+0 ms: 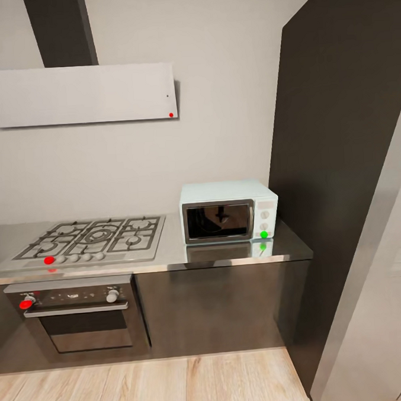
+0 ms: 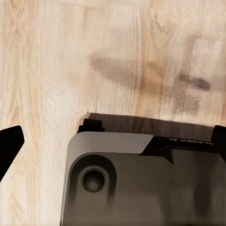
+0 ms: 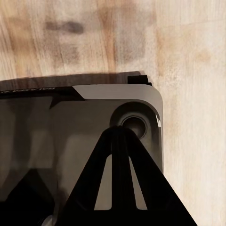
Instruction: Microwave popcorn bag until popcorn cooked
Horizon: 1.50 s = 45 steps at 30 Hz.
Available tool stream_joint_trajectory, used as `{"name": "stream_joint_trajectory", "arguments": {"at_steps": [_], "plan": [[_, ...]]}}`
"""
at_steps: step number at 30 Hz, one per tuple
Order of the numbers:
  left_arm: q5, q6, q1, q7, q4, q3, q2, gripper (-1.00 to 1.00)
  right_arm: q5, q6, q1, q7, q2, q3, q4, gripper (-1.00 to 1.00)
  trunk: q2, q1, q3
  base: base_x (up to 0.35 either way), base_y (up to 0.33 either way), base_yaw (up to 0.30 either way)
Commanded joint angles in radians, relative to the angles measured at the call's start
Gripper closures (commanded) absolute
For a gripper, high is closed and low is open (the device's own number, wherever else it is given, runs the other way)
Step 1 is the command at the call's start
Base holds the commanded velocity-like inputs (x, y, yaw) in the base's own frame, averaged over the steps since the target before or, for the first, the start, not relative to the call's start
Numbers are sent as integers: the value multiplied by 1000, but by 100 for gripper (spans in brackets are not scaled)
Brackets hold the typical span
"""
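While the head view is looking at the kitchen wall, these things are showing:
Microwave [image 1: 229,211]: sitting on the countertop [image 1: 168,259] at its right end, door closed, a green dot glowing beside its knobs.
Gas hob [image 1: 91,238]: lying in the countertop left of the microwave, close to it, a red dot showing at its front edge.
Oven [image 1: 77,318]: sitting under the hob, a red dot on its left knob.
Hood [image 1: 78,94]: hanging on the pale wall above the hob.
Tall dark cabinet [image 1: 345,144]: standing just right of the microwave.
Left wrist view: pointing down at the wooden floor [image 2: 56,61] and the robot's grey base [image 2: 141,183]; two black fingers are poking in, one at each side edge, standing wide apart.
Right wrist view: pointing down over the base corner [image 3: 136,117] and floor; the right gripper [image 3: 120,188] is showing as a black ribbed wedge, its fingers seeming pressed together.
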Motion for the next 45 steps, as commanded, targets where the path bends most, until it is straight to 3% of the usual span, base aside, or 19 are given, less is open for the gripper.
{"name": "stream_joint_trajectory", "arguments": {"at_steps": [1, 45], "plan": [[11, -3, -1, -4, 1, -8, 0, -100, 8, -5, -1, 1, -1, -8, 3, 100, -1, 0, -1, 0, 0, 0], [11, -3, -1, -4, 1, -8, 0, -100, 8, -5, -1, 1, -1, -8, 3, 100, -1, 0, -1, 0, 0, 0]]}}
